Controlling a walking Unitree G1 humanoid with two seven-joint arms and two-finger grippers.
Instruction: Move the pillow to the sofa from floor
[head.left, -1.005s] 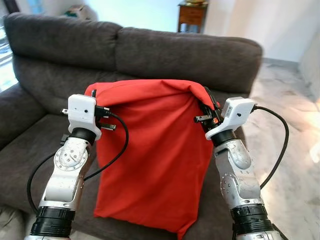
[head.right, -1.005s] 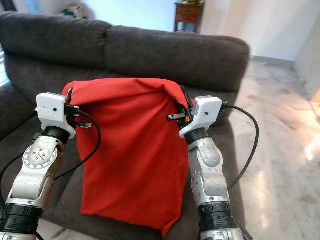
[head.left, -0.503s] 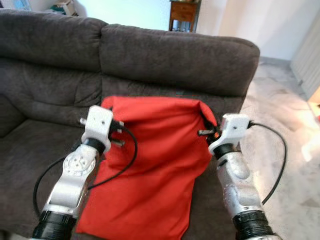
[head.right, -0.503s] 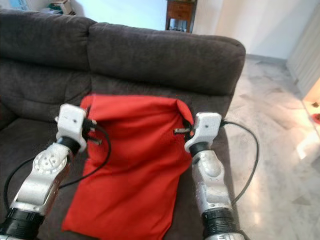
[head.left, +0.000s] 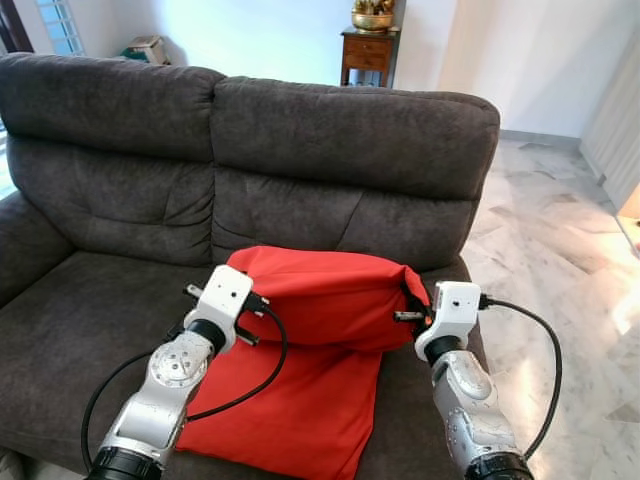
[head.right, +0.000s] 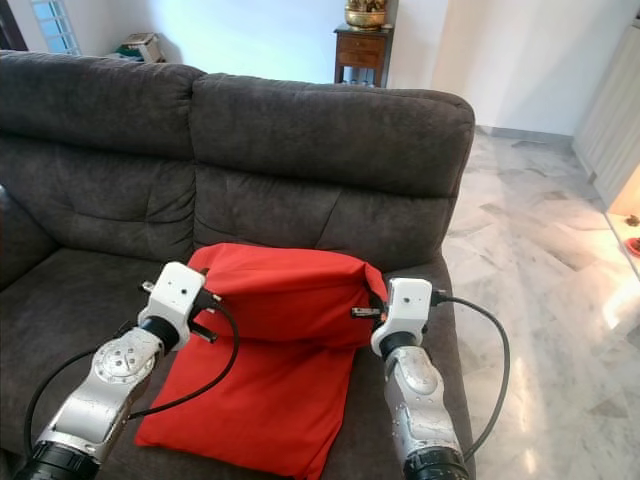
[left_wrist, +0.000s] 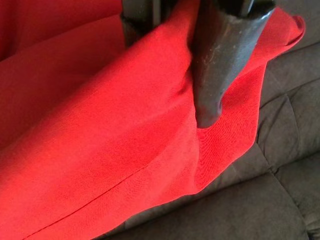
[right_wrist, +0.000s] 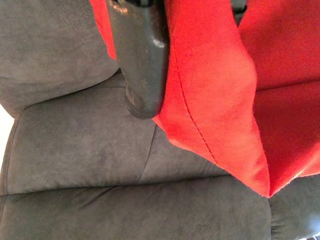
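The red pillow (head.left: 300, 405) rests on the right seat cushion of the dark grey sofa (head.left: 340, 140). Its lower half lies flat and its upper part bulges up, folded toward the backrest. My left gripper (head.left: 240, 288) is shut on the pillow's upper left corner. My right gripper (head.left: 410, 303) is shut on the upper right corner. In the left wrist view a black finger (left_wrist: 215, 75) presses into the red cloth (left_wrist: 100, 150). In the right wrist view a finger (right_wrist: 142, 55) pinches the red fabric (right_wrist: 215, 90) just above the sofa seat.
The left seat cushion (head.left: 80, 310) lies bare beside the pillow. Marble floor (head.left: 560, 250) stretches to the right of the sofa. A wooden side table (head.left: 370, 50) stands behind the backrest against the white wall.
Both arms have gone forward and down with the pillow, which hung upright before and now lies on the seat with its top folded over. The camera view has shifted too.
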